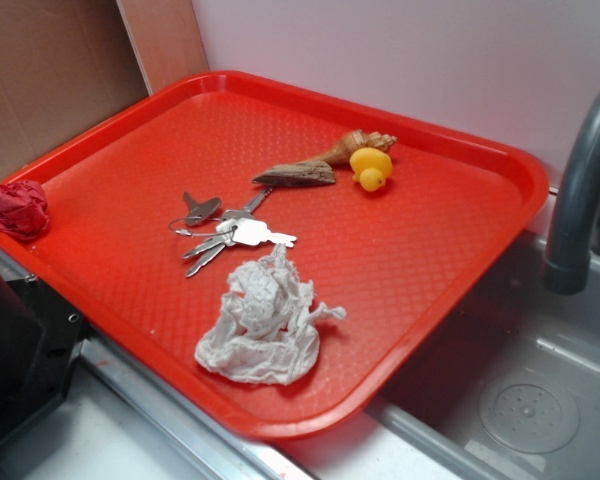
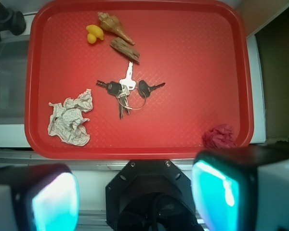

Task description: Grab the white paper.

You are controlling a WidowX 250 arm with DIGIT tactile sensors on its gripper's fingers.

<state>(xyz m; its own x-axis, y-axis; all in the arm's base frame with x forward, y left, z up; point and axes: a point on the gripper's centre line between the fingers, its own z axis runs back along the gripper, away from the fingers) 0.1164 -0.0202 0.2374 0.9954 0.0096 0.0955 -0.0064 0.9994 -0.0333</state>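
Observation:
The white paper (image 1: 263, 320) is a crumpled off-white wad lying on the red tray (image 1: 430, 260) near its front edge. In the wrist view it (image 2: 70, 119) lies at the tray's left front. My gripper (image 2: 137, 197) is high above, outside the tray's near edge, looking down. Its two cyan-padded fingers (image 2: 53, 202) stand wide apart with nothing between them. The gripper does not show in the exterior view.
On the tray lie a bunch of keys (image 1: 225, 232), a piece of wood (image 1: 295, 175), a shell (image 1: 358, 145), a yellow duck (image 1: 370, 167) and a red paper wad (image 1: 18, 208). A sink with a grey faucet (image 1: 580, 200) is to the right. The robot base (image 2: 151, 192) sits below the gripper.

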